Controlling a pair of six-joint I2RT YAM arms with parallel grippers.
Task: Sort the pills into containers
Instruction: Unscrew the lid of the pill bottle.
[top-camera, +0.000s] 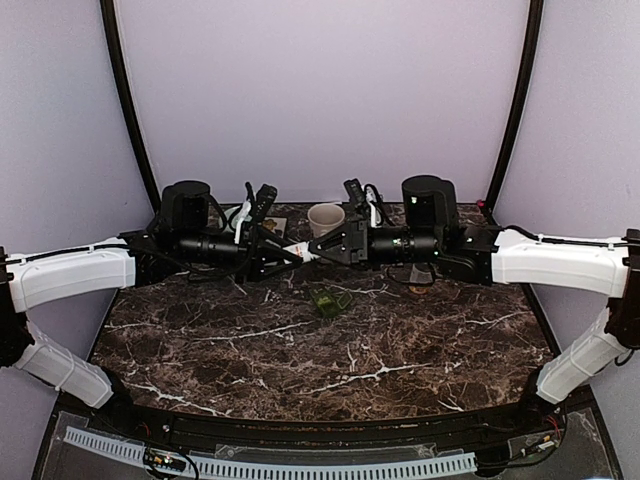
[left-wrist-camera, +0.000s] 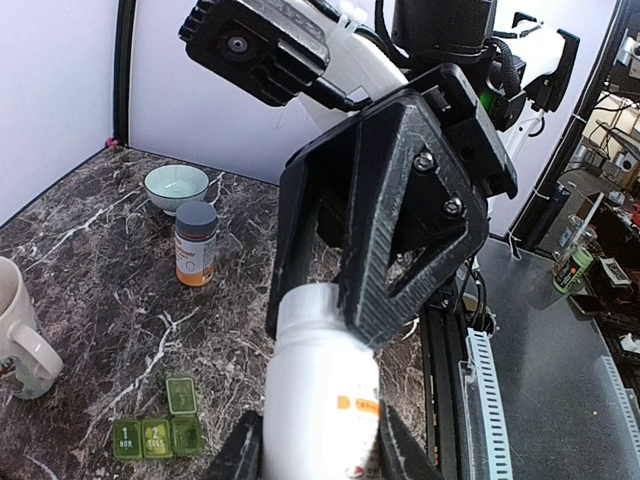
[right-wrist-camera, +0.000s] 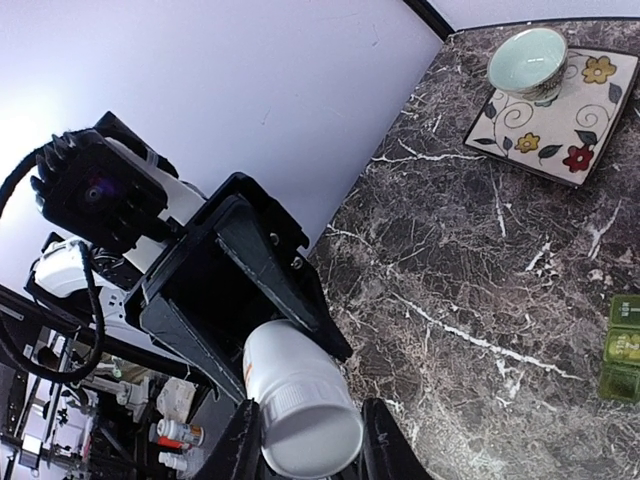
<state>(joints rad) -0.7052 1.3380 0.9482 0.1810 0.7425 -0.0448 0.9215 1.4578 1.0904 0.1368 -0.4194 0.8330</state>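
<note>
A white pill bottle (top-camera: 299, 250) is held level between both grippers above the back middle of the table. My left gripper (left-wrist-camera: 320, 440) is shut on the bottle's body (left-wrist-camera: 318, 390). My right gripper (right-wrist-camera: 312, 440) is shut on its ribbed white cap (right-wrist-camera: 305, 425), and its black fingers (left-wrist-camera: 400, 220) show around the cap in the left wrist view. The dark green pill box (top-camera: 328, 301) lies on the table just below the bottle, with one lid open (left-wrist-camera: 181, 393). It also shows at the edge of the right wrist view (right-wrist-camera: 622, 350). No loose pills show.
A cream mug (top-camera: 325, 218) stands behind the grippers. An orange bottle with a grey cap (left-wrist-camera: 195, 243) stands near a pale green bowl (left-wrist-camera: 176, 187). Another bowl sits on a flowered square plate (right-wrist-camera: 590, 110). The marble table (top-camera: 330, 370) ends at a slotted rail.
</note>
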